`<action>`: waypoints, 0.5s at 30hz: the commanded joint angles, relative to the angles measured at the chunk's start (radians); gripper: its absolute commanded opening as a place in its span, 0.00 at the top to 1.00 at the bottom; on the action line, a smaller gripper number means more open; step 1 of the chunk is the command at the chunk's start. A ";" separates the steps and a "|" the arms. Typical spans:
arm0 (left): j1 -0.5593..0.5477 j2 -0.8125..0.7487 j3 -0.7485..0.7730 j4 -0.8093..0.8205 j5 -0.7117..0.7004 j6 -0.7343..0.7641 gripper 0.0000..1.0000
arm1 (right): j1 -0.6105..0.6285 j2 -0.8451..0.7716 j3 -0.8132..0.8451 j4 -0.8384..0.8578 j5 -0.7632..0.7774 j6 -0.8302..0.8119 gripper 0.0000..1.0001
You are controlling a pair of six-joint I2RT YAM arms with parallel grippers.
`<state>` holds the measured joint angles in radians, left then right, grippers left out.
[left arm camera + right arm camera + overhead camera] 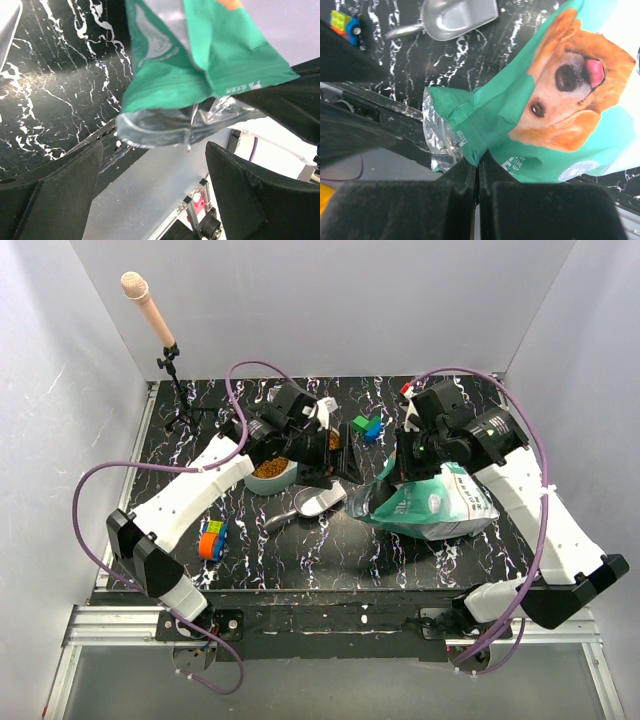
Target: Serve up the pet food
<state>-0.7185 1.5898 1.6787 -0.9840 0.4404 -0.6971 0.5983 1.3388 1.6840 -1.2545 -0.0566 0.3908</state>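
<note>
Top external, scoop between pet food, bag

Each arm pairs white link shells with black joint housings. A purple cable loops off the left arm, and a second purple cable off the right arm. The left tool and the right tool have matte black, wedge-shaped fingers.

Orange-brown pet food (teal bowl)
</note>
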 commanded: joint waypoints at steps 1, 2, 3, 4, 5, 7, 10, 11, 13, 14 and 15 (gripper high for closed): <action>-0.073 0.010 0.065 0.002 -0.018 0.030 0.17 | 0.057 -0.003 0.129 0.116 -0.127 0.079 0.99; -0.088 0.012 0.076 -0.010 -0.047 0.042 0.16 | 0.066 0.003 0.144 0.118 -0.135 0.083 0.99; -0.108 0.012 0.090 -0.024 -0.083 0.053 0.16 | 0.073 0.010 0.158 0.113 -0.140 0.086 0.99; -0.122 0.010 0.102 -0.041 -0.110 0.065 0.16 | 0.077 0.016 0.177 0.107 -0.147 0.089 0.99; -0.131 0.012 0.119 -0.065 -0.144 0.074 0.19 | 0.083 0.020 0.193 0.098 -0.150 0.091 0.99; -0.136 0.015 0.151 -0.103 -0.198 0.091 0.29 | 0.092 0.022 0.210 0.087 -0.164 0.089 0.99; -0.144 0.006 0.168 -0.113 -0.223 0.117 0.36 | 0.097 0.008 0.207 0.083 -0.184 0.095 0.99; -0.147 0.003 0.170 -0.114 -0.224 0.125 0.38 | 0.097 0.000 0.206 0.084 -0.195 0.094 0.99; -0.154 0.002 0.179 -0.137 -0.247 0.130 0.41 | 0.100 -0.010 0.203 0.087 -0.219 0.092 0.99; -0.159 0.002 0.191 -0.149 -0.265 0.136 0.41 | 0.101 -0.012 0.204 0.087 -0.229 0.089 0.99; -0.162 -0.001 0.211 -0.159 -0.276 0.137 0.42 | 0.103 -0.016 0.207 0.089 -0.239 0.091 0.99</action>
<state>-0.8654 1.6215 1.8256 -1.0988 0.2535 -0.6018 0.6830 1.3861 1.8179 -1.2716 -0.1528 0.4526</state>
